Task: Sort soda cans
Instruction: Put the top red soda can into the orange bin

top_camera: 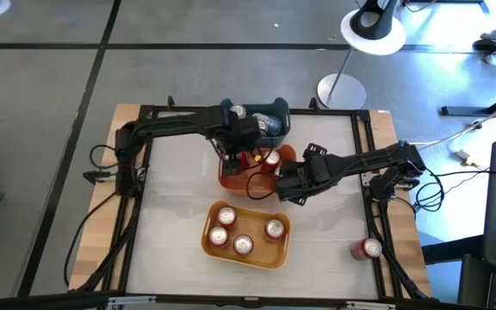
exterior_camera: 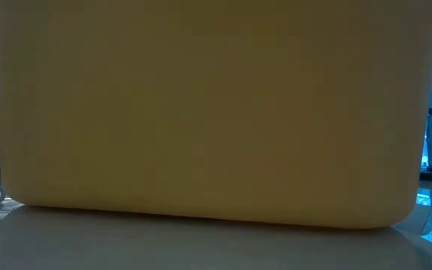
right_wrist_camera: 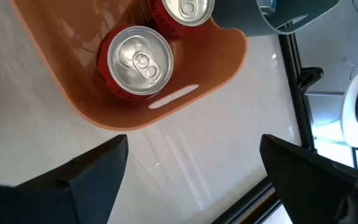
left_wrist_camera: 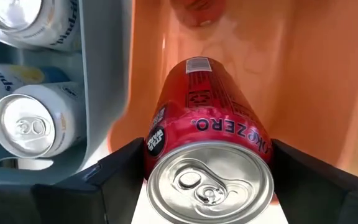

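My left gripper (top_camera: 238, 153) is shut on a red soda can (left_wrist_camera: 207, 124) and holds it over the orange bin (top_camera: 235, 182). A red can (right_wrist_camera: 138, 62) stands upright in that bin, with a second one (right_wrist_camera: 179, 9) beyond it. Behind the orange bin, the blue-grey bin (top_camera: 269, 110) holds silver cans (left_wrist_camera: 30, 124). Near the table's front edge, the yellow bin (top_camera: 209, 248) holds several red cans (top_camera: 243, 245). My right gripper (right_wrist_camera: 191, 168) is open above the bare table by the orange bin's corner (right_wrist_camera: 173, 99), with nothing between its fingers. My left gripper pinches the red can's round side just below its silver top (left_wrist_camera: 157, 146), with one finger (left_wrist_camera: 120, 177) on each side. The fingers come from above, pointing down along the can. The can hangs top up over the orange bin (left_wrist_camera: 303, 81). Its bottom does not touch the floor.
One red can (top_camera: 367, 250) stands upright near the table's right front corner. The yellow bin's wall (exterior_camera: 216, 112) fills the low view. Dark rails (top_camera: 364, 146) run along the table's edges. Bare tabletop lies left of the bins.
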